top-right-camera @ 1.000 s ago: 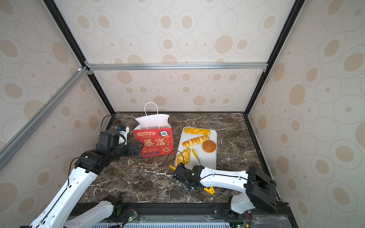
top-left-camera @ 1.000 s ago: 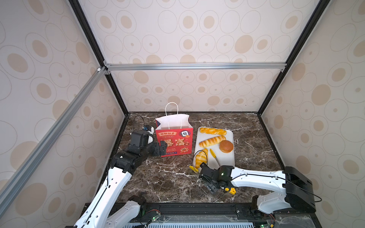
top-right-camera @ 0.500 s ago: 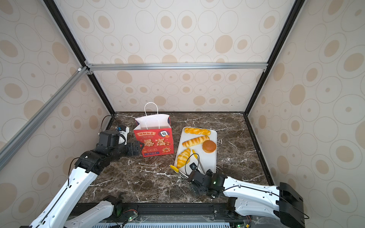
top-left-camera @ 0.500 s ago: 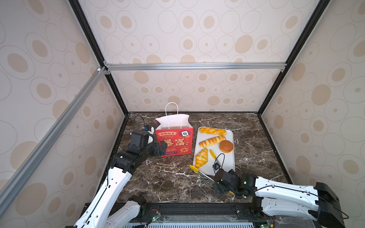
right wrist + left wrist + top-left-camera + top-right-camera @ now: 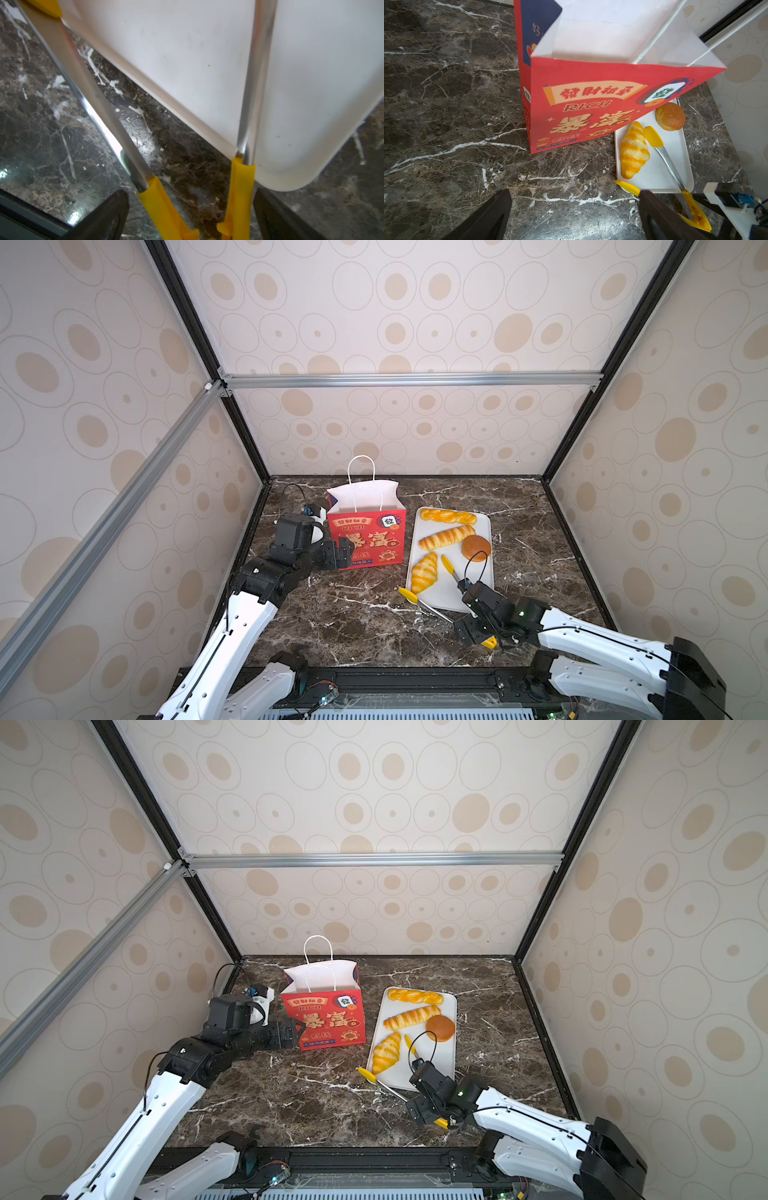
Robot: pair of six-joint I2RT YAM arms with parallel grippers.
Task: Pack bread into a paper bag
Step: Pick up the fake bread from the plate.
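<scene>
**Right hand** [image 5: 191,218]: spread wide, low over the tabletop [image 5: 353,626], with one finger on either side of the yellow handles of the tongs [image 5: 432,608]. I cannot tell whether the fingers touch the handles. The handles' joined end is cut off at the edge of the wrist view. In both top views the fingers are mostly hidden under the wrist.

**Left hand** [image 5: 340,554]: spread, holding nothing, just beside the upper front left corner of the paper bag [image 5: 368,539].

**Paper bag**: upright on the tabletop, mouth open, to the left of the tray [image 5: 442,595]. Its front wall hides its floor, so the contents cannot be told. In the left wrist view it also covers the far part of the tray.

**Bread** in view, all on the tray: two twisted sticks [image 5: 446,515] at the far end, a round bun [image 5: 476,547] and a croissant [image 5: 424,578].

**Tongs**: spread apart. One arm lies on the tray beside the croissant. The other lies on the tabletop, with its tip at the tray's near left corner.

**Change**: a second ago the right hand sat further along the tongs, nearer that corner. It is now back at the handle end. The left hand, bag, bread and tongs are unmoved.
</scene>
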